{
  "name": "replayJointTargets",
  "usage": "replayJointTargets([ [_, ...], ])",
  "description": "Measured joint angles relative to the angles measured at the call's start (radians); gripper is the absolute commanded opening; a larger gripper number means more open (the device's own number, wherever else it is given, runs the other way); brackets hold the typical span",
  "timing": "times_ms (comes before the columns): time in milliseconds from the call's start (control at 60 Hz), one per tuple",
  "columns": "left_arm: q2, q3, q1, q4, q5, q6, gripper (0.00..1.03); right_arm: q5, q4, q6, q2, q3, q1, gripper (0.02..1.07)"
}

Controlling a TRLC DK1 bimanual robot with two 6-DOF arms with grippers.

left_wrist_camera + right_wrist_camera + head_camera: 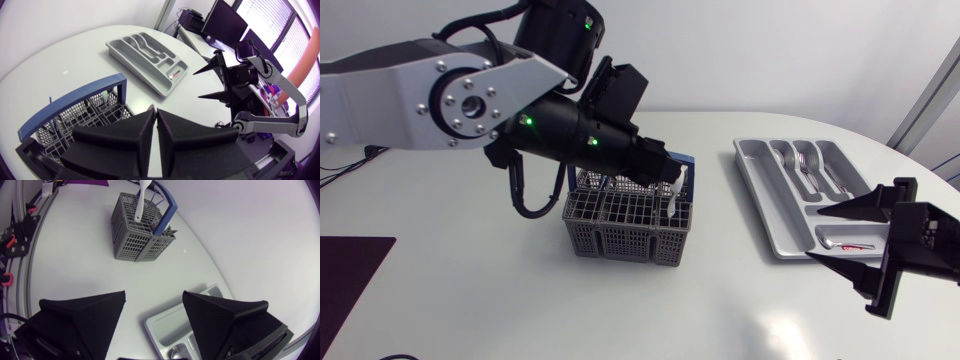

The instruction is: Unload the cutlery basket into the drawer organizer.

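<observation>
A white table [470, 300] fills the scene, with pale wall behind it.

Nearest the front edge, at about 4 o'clock from the table's middle in the head view, the right gripper [815, 235] hangs with its fingers spread wide and nothing between them. It sits over the near end of the drawer organizer [752, 180].

At the middle stands the cutlery basket [620, 225], a grey mesh box with a blue handle [70, 102] arched over it. The left gripper [155, 111] is directly above it, fingers drawn together so that only a thin slit shows. No cutlery is visible in that slit. They do pinch a utensil at the tips.

A white-handled utensil [140, 205] hangs from the left gripper's fingertips over the basket's 3 o'clock end, its long axis close to vertical and its top well clear of the mesh. It is already out of the basket.

Farther off, at 3 o'clock from the basket, the organizer is a grey tray whose slots run roughly 11 to 5. Spoons [805, 170] already lie in its far slots.
</observation>
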Motion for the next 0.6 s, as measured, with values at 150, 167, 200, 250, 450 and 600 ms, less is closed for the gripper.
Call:
replayJointTargets([
  [150,-0.021,0.000,0.000,-0.028,0.053,0.024,0.08,-0.011,-0.140,0.074,0.033,0.095,0.078,0.89],
  [167,-0.022,0.000,0.000,-0.032,0.060,0.029,0.08,-0.015,-0.154,0.082,0.042,0.107,0.087,0.89],
  [200,-0.023,0.002,0.000,-0.043,0.074,0.043,0.08,-0.017,-0.181,0.095,0.062,0.131,0.105,0.89],
  [250,-0.023,0.005,0.000,-0.063,0.086,0.063,0.08,-0.019,-0.219,0.112,0.097,0.169,0.130,0.89],
  [450,-0.019,0.005,0.009,-0.080,0.102,0.125,0.08,-0.022,-0.233,0.167,0.181,0.208,0.218,0.89],
  [600,-0.010,0.005,0.034,-0.087,0.102,0.178,0.11,-0.014,-0.232,0.177,0.210,0.206,0.238,0.95],
])
